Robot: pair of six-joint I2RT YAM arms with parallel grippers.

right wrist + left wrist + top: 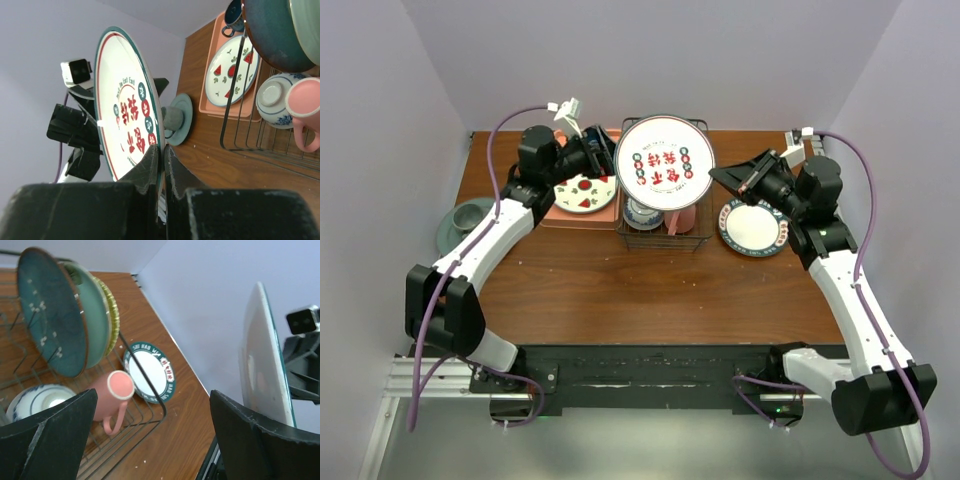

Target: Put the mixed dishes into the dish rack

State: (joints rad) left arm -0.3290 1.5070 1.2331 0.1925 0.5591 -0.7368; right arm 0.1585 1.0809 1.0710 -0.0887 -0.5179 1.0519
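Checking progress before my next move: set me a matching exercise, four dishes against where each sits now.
Dishes:
1 pink mug
2 large red-lettered plate
3 watermelon plate
4 green-rimmed plate

Places:
A on the pink tray
B on the table, right of the dish rack
C inside the dish rack
D in the right gripper

Pairs: 1-C; 2-D; 3-A; 4-B.

2 white-and-black arms, left arm (pixel 485 240), right arm (pixel 855 300), purple cables (pixel 492 150), black jaws

Rack: dark wire dish rack (pixel 665 247) is holding upright teal-grey plates (pixel 52 310), pink mug (pixel 112 395), blue-and-white bowl (pixel 37 400).
Plate: large white red-marked plate (pixel 665 163) is hanging upright, raised near it.
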